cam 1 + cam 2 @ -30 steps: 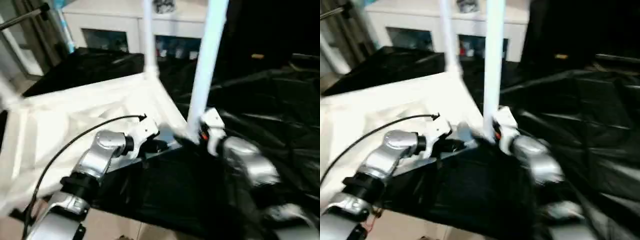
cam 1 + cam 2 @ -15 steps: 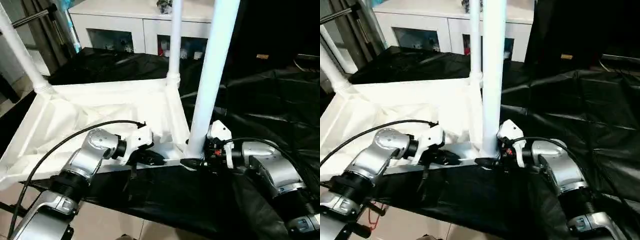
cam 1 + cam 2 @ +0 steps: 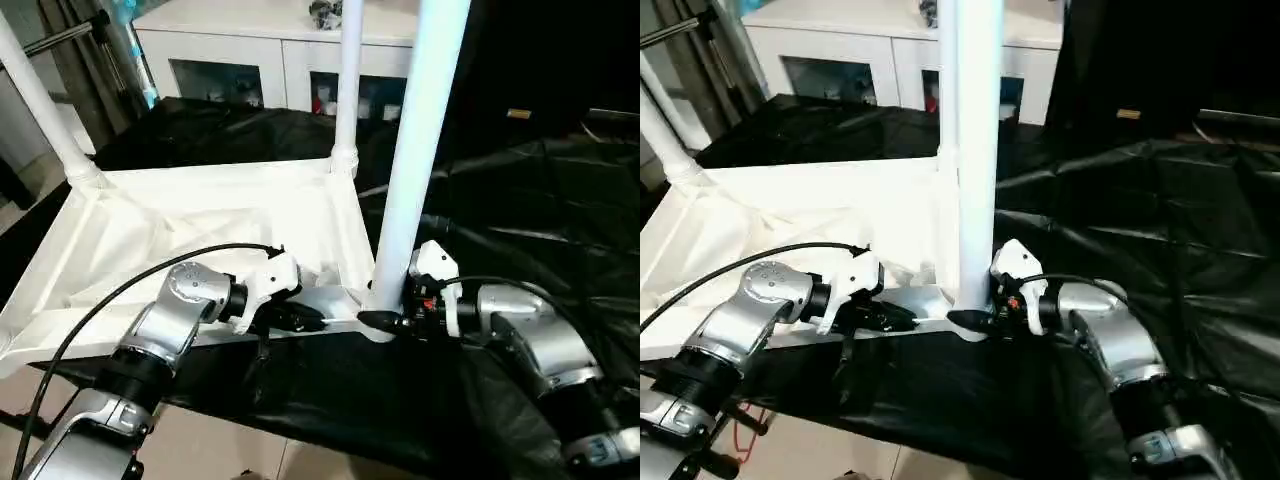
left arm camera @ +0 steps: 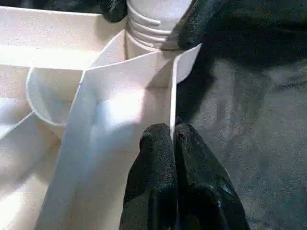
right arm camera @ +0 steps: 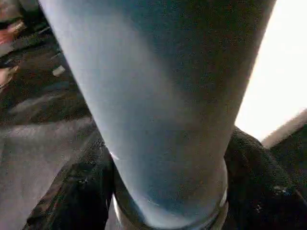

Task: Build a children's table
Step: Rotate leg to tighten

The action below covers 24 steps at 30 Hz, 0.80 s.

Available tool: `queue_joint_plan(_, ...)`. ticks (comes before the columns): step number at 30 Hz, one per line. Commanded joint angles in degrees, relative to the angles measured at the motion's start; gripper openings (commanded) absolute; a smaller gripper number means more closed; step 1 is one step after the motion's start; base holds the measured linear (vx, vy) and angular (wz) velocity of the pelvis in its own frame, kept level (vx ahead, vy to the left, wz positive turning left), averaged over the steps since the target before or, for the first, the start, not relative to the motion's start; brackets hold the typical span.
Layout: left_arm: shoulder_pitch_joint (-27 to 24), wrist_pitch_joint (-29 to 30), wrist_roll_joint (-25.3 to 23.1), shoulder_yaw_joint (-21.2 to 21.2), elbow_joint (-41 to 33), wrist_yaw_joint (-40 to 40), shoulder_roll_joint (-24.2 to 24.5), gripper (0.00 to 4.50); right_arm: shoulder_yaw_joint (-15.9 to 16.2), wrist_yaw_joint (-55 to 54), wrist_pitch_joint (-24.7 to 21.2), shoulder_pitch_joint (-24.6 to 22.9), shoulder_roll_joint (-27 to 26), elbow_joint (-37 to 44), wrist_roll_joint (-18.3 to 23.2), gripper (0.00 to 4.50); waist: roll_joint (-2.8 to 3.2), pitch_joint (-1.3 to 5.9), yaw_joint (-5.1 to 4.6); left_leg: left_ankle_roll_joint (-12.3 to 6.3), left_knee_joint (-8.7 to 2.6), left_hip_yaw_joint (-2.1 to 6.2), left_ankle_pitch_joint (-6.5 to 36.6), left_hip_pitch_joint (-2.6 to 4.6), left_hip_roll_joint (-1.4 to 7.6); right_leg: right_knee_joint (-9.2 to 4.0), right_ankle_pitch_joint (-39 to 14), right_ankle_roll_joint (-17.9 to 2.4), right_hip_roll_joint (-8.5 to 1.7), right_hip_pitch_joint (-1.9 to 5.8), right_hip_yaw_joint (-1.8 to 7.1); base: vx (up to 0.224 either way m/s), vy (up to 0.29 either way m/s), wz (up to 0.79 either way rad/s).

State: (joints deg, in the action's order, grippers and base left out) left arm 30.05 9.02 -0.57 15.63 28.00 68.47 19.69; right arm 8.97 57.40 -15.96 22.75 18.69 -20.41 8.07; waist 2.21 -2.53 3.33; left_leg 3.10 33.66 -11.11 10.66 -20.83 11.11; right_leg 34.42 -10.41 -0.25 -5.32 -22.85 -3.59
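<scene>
Left eye view is showing the tabletop (image 3: 200, 215) lying upside down, the near leg (image 3: 410, 160) standing at four o'clock. The right gripper (image 3: 385, 322) is closing around its base; the left gripper (image 4: 173, 139), fingers shut, is pinching the rim. Next, probably seating the leg firmly.

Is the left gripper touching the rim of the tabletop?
Touching. In the left wrist view the left gripper's shut fingertips pinch the thin edge wall of the tabletop, near the corner socket where a leg stands.

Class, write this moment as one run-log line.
left gripper: shut on tabletop edge | right gripper: around near leg base | far legs: upright in sockets
</scene>
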Motion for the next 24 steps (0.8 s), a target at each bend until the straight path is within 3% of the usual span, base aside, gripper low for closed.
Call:
queue_joint_plan(1,2.7,2.3,0.0,-0.1,1.2,-8.1,-5.5,0.0,2.7,-7.7,0.4,1.0,-6.0,-4.9,-2.0,2.7,-0.4,2.76,-0.25,0.1,-4.45,1.04,16.9,0.65,1.91,-4.98,-22.1,-11.0,-3.11,1.94,2.25,0.0,0.0,0.0)
queue_joint_plan(4,4.7,5.6,-0.9,-1.4,3.6,-15.1,-9.5,0.0,0.8,-17.5,0.5,3.4,-10.8,-10.5,-3.5,2.69,-0.42,2.66,-0.93,1.71,-4.72,1.44,19.4,0.73,1.7,-5.35,-25.9,-9.3,-3.06,2.0,1.99,0.0,0.0,0.0)
queue_joint_plan(5,5.7,6.8,-1.5,-1.9,5.1,-18.6,-11.3,0.0,0.2,-21.4,0.2,4.6,-13.2,-12.3,-3.8,2.69,-0.14,2.57,-1.53,2.23,-4.76,1.54,21.6,0.99,1.49,-5.79,-27.0,-8.6,-2.9,1.83,1.81,0.0,0.0,0.0)
queue_joint_plan(6,6.7,7.2,-2.1,-2.0,6.9,-21.6,-13.0,0.0,-0.6,-26.3,-0.9,6.1,-16.2,-14.4,-4.3,2.69,-0.27,2.6,-1.69,2.22,-4.76,1.6,22.1,1.08,1.42,-5.89,-27.5,-8.4,-2.87,1.82,1.79,0.0,0.0,0.0)
queue_joint_plan(7,6.8,7.2,-2.3,-1.9,7.3,-22.2,-13.3,0.0,-0.8,-27.4,-1.1,6.5,-17.0,-15.0,-4.3,2.69,-0.17,2.63,-1.86,2.11,-4.68,1.66,22.7,1.35,1.31,-6.09,-28.7,-8.2,-2.9,1.52,1.79,0.0,0.0,0.0)
queue_joint_plan(12,6.4,6.1,-2.7,-1.7,6.8,-21.7,-13.5,0.0,-1.1,-29.9,0.4,7.8,-19.0,-17.5,-5.7,2.69,-0.13,2.63,-1.79,0.92,-4.79,1.64,23.6,1.26,1.34,-6.5,-28.8,-7.4,-2.93,1.51,1.82,0.0,0.0,0.0)
queue_joint_plan(13,6.3,5.6,-2.7,-1.5,6.6,-21.1,-13.3,0.0,-1.3,-29.7,0.7,7.9,-19.0,-17.6,-5.6,3.25,0.04,2.63,-1.75,0.9,-4.83,1.66,23.6,1.27,1.35,-6.47,-28.6,-7.4,-2.92,1.53,1.82,0.0,0.0,0.0)
queue_joint_plan(16,6.0,4.3,-2.7,-1.1,6.1,-19.0,-12.4,0.0,-1.8,-27.7,0.7,7.7,-18.5,-16.7,-4.6,3.45,0.11,2.71,-1.75,0.7,-4.93,1.63,23.3,1.2,1.42,-6.31,-26.8,-7.9,-2.83,1.61,1.89,0.0,0.0,0.0)
queue_joint_plan(17,5.9,4.3,-2.5,-0.9,5.9,-18.1,-12.0,0.0,-2.0,-27.4,1.0,7.7,-18.3,-16.6,-4.8,3.75,0.22,2.78,-1.8,0.71,-5.05,1.73,22.8,0.94,1.5,-6.06,-25.3,-8.3,-2.87,1.84,1.91,0.0,0.0,0.0)
queue_joint_plan(20,4.8,3.6,-1.2,-0.1,3.8,-13.1,-10.3,0.0,-1.8,-25.8,3.1,7.9,-16.3,-15.2,-5.0,3.83,0.26,2.96,-2.03,0.77,-5.06,1.74,22.4,0.71,1.58,-5.64,-22.2,-9.4,-2.85,2.09,1.99,0.0,0.0,0.0)
queue_joint_plan(22,4.4,2.6,-1.1,0.3,3.3,-11.6,-9.5,0.0,-1.5,-23.7,3.5,7.7,-15.3,-14.3,-4.6,3.83,0.28,3.23,-2.14,0.51,-4.94,1.59,20.2,0.59,1.68,-5.17,-17.3,-11.0,-2.79,2.23,2.12,0.0,0.0,0.0)
queue_joint_plan(23,3.8,2.2,-0.6,0.6,2.6,-9.5,-8.6,0.0,-0.8,-20.5,3.9,7.3,-13.8,-12.8,-4.2,3.83,0.0,3.55,-1.96,-0.32,-4.6,1.34,17.8,0.66,1.67,-4.74,-13.2,-12.4,-2.72,2.34,2.19,0.0,0.0,0.0)
queue_joint_plan(24,3.2,1.7,-0.2,0.8,1.9,-7.3,-7.5,0.0,0.3,-16.7,4.7,6.7,-12.1,-11.3,-4.1,3.83,0.13,3.75,-1.85,-1.51,-4.32,1.21,14.6,0.28,1.7,-4.18,-8.2,-13.6,-2.69,2.68,2.19,0.0,0.0,0.0)
